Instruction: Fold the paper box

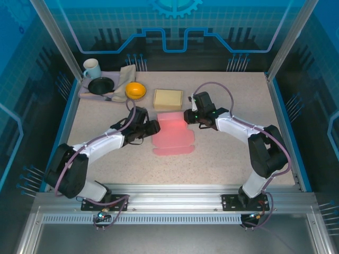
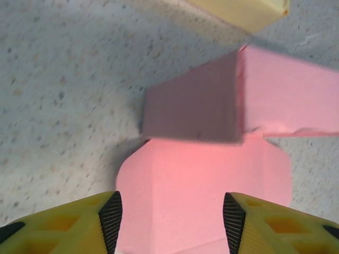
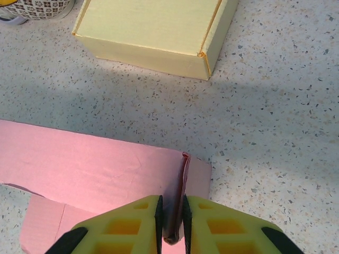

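Mid-table, the pink box [image 1: 174, 138] lies half folded; our right gripper [image 3: 172, 225] pinches a raised wall [image 3: 184, 177] while our left gripper [image 2: 172, 214] hangs open over a flap [image 2: 201, 185]. Next, we'd judge, that flap needs lifting.

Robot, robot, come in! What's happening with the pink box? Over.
Left gripper open over pink box. Right gripper pinching its upright wall. Yellow box behind, not touching.

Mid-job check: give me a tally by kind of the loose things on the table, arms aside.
Paper boxes: 2, the pink paper box and the yellow box
Bowls: 2, the orange bowl and the black bowl
Mugs: 1, the mug
Cloths: 1, the cloth
Mats: 1, the mat under the dishes
Total: 7
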